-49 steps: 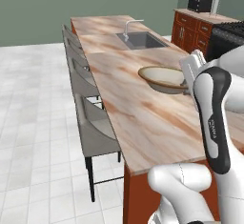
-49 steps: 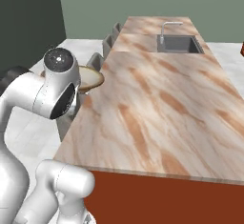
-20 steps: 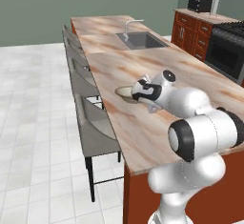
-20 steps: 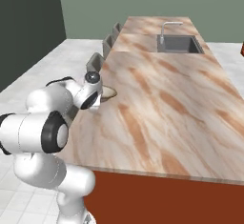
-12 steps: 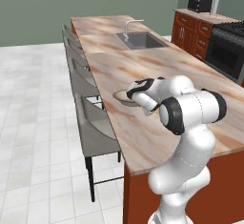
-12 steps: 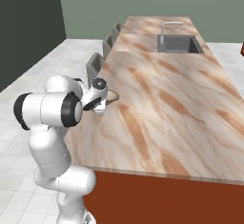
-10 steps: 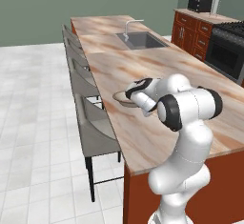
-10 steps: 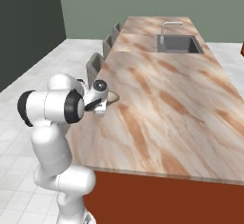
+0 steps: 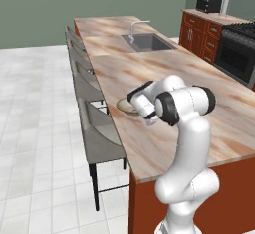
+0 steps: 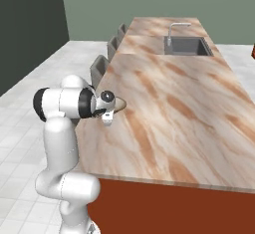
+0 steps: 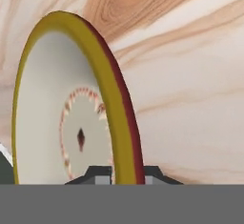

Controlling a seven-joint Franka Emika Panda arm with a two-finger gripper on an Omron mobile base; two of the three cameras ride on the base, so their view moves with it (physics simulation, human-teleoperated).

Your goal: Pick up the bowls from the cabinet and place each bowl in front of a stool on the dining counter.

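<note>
A cream bowl (image 9: 124, 108) with a brown rim lies low over the dining counter (image 9: 164, 81) near its stool-side edge, in front of the nearest grey stool (image 9: 98, 131). My gripper (image 9: 135, 104) is shut on the bowl's rim, with the white arm bent over it. In the right base view the bowl (image 10: 120, 103) pokes out beside the hand (image 10: 106, 111) at the counter's (image 10: 174, 103) left edge. The hand view looks along the rim of the bowl (image 11: 62, 113), and my gripper (image 11: 125, 174) pinches that rim from both sides above the marble (image 11: 190, 99).
Further stools (image 9: 79, 71) line the counter's left side. A steel sink (image 9: 147, 42) with a faucet (image 9: 135, 27) is set into the far part of the top. A black stove (image 9: 234, 54), wooden drawer cabinets (image 9: 199, 36) and a microwave (image 9: 211, 4) stand at the back right.
The arm has folded down and drawn the bowl a little toward the stool-side edge of the counter. The grip on the rim has stayed shut.
</note>
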